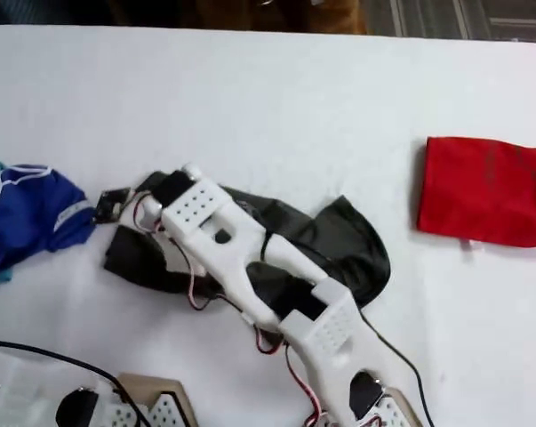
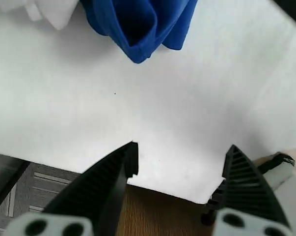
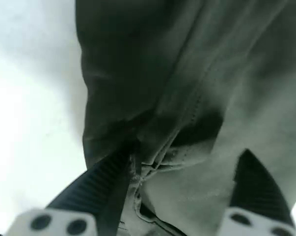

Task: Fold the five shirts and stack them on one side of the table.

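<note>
Your right gripper (image 3: 187, 152) has its fingers wide apart, right over the crumpled dark cloth shirt (image 1: 339, 240) in the middle of the white table (image 1: 276, 98). Your left gripper (image 2: 182, 146) is wide open too, holding nothing, near the bunched-up blue shirt (image 1: 28, 213). The folded red shirt (image 1: 485, 191) lies on the right side.

Middle shirt (image 1: 348, 245) between left shirt (image 1: 32, 209), right shirt (image 1: 485, 191)

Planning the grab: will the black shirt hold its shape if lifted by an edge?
Probably not: the black shirt lies rumpled, so it likely droops. Thin folds by the right gripper suggest it's light, apt to bunch.
</note>
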